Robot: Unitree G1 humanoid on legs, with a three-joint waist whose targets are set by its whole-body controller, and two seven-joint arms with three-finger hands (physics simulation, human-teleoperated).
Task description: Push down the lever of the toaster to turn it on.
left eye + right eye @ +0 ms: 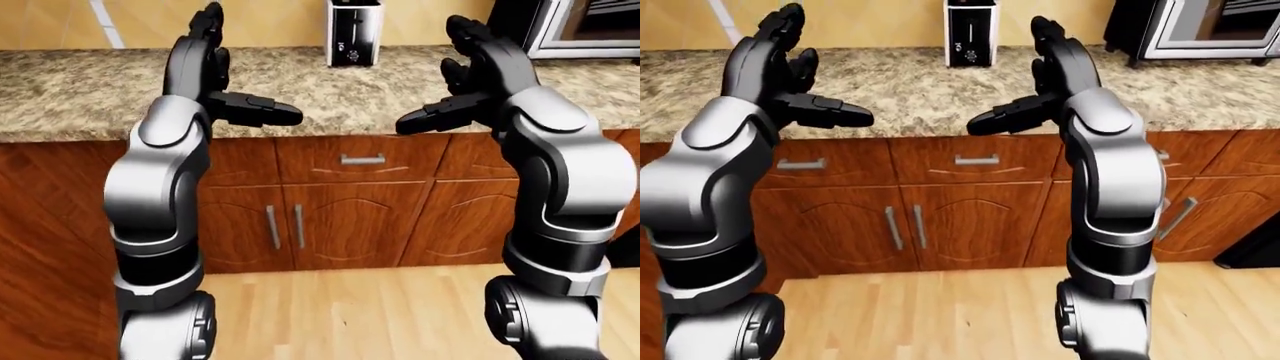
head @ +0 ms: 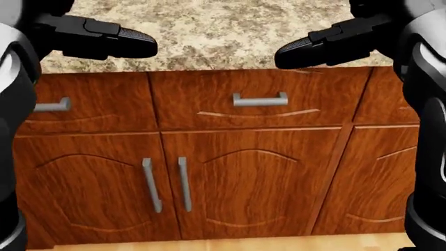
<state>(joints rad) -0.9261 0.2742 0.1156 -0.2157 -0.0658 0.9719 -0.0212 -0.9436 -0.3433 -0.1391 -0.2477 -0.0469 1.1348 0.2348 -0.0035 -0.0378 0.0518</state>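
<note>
A white toaster (image 1: 353, 33) with a dark lever slot on its near face stands at the far side of the granite counter (image 1: 90, 90), against the wall; it also shows in the right-eye view (image 1: 970, 33). My left hand (image 1: 215, 71) is raised over the counter's near edge, left of the toaster, fingers open and empty. My right hand (image 1: 465, 75) is raised to the toaster's right, open and empty. Both hands are well short of the toaster. In the head view only the thumbs and parts of both arms show, left (image 2: 104, 39) and right (image 2: 328, 42).
A steel toaster oven (image 1: 1200, 28) sits on the counter at the right. Wooden cabinets with a drawer (image 2: 259, 99) and doors (image 2: 167, 183) stand below the counter. Wood floor (image 1: 340, 315) lies between me and the cabinets.
</note>
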